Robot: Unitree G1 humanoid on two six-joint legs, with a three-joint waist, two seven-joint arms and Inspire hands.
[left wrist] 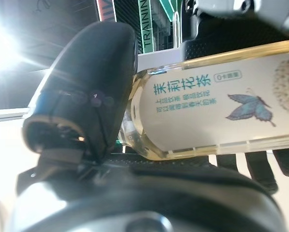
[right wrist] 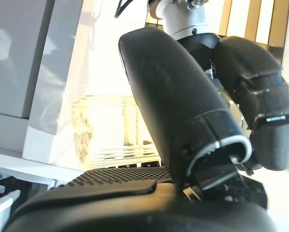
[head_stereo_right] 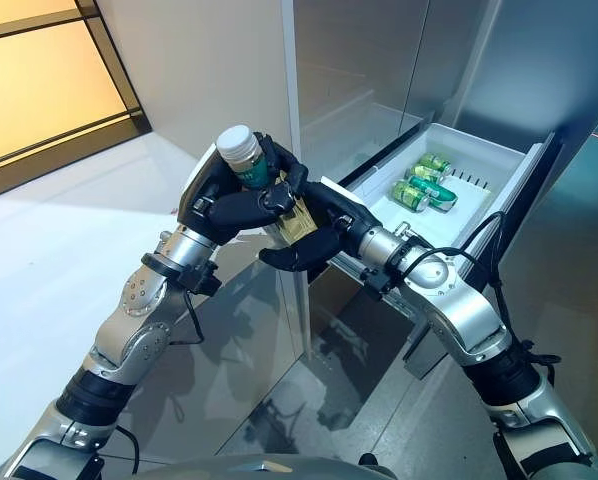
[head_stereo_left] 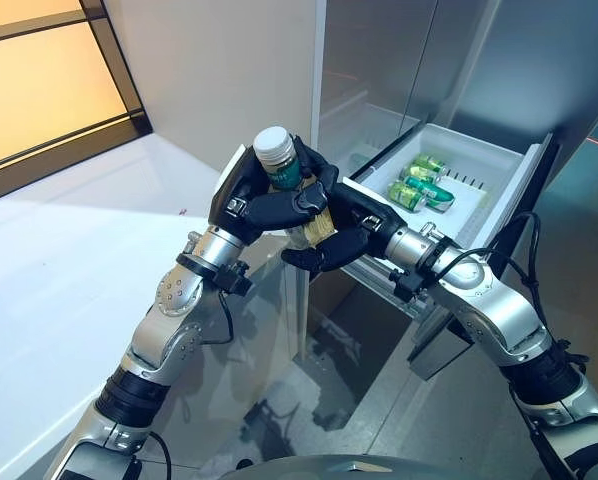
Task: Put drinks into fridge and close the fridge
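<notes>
Bottle (head_stereo_left: 281, 170), upright, gripped by left hand (head_stereo_left: 247, 200); right hand (head_stereo_left: 351, 228) is open beside its base; open drawer (head_stereo_left: 484, 165) lies beyond, rightward.

A pale, plain wall (head_stereo_left: 214, 70) is seen at upper centre. At upper left, a dark-framed window (head_stereo_left: 39, 80) is lit a warm orange. A broad patch of bright light is cast across the white table top below it. Nearer the viewer, glossy grey flooring (head_stereo_left: 359, 400) is marked by dim reflections.
</notes>
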